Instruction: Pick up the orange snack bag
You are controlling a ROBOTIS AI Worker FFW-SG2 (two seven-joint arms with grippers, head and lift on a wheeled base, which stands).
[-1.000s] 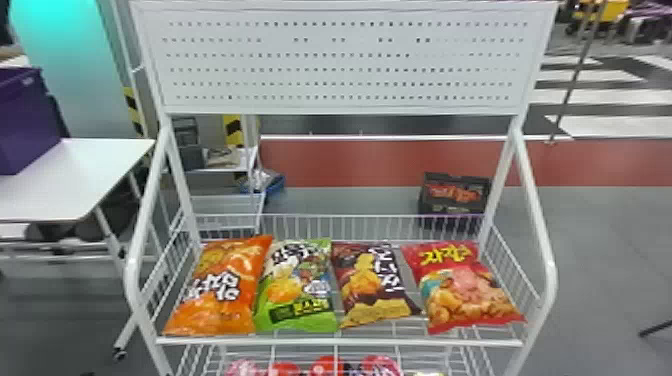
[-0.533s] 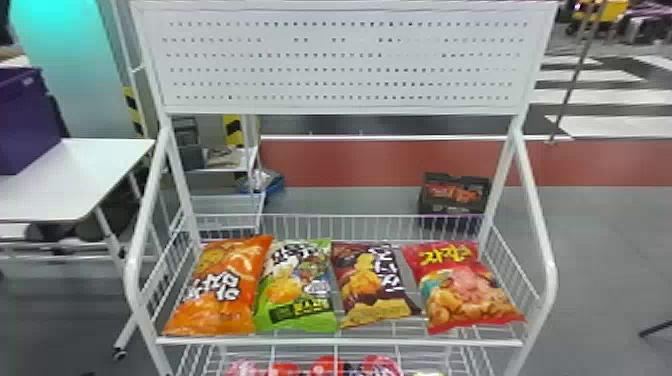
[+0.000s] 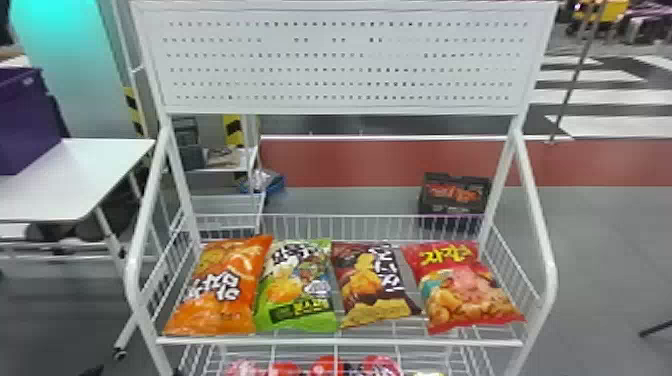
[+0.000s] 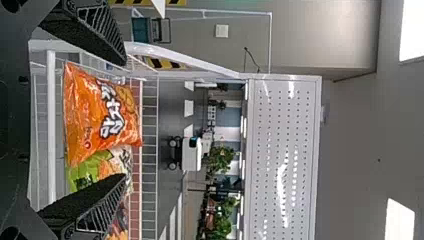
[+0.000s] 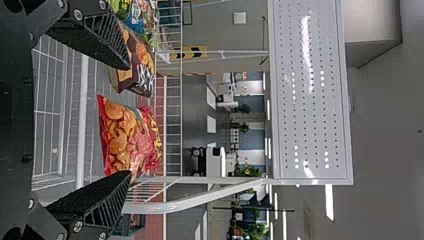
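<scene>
Fingers of the left end effector [image 4: 125, 119] stand wide apart with nothing between them; beyond their tips in the left wrist view lies the orange snack bag [image 3: 225, 285], flat on the rack's wire shelf. The right end effector [image 5: 130, 120] is likewise spread and empty, facing the red bag [image 3: 465, 285]. The green bag [image 3: 300, 295] touches the orange one on the side toward the right end effector, followed by the brown bag [image 3: 375, 285]. Along the shelf's near edge, between the robot and the bags, runs a white front rail [image 3: 340, 342]; a bent side tube [image 3: 137, 250] rises past the orange bag's outer side. Bold lettering marks all four fronts, white on the orange. In the left wrist view, one finger covers part of the green bag. Packets [image 3: 327, 367] on a lower shelf are cut off by the head view's edge. Farther out are a perforated panel [image 3: 345, 60], a purple bin [image 3: 25, 120] on a side table [image 3: 80, 175], and a dark crate [image 3: 452, 205] behind the rack.
</scene>
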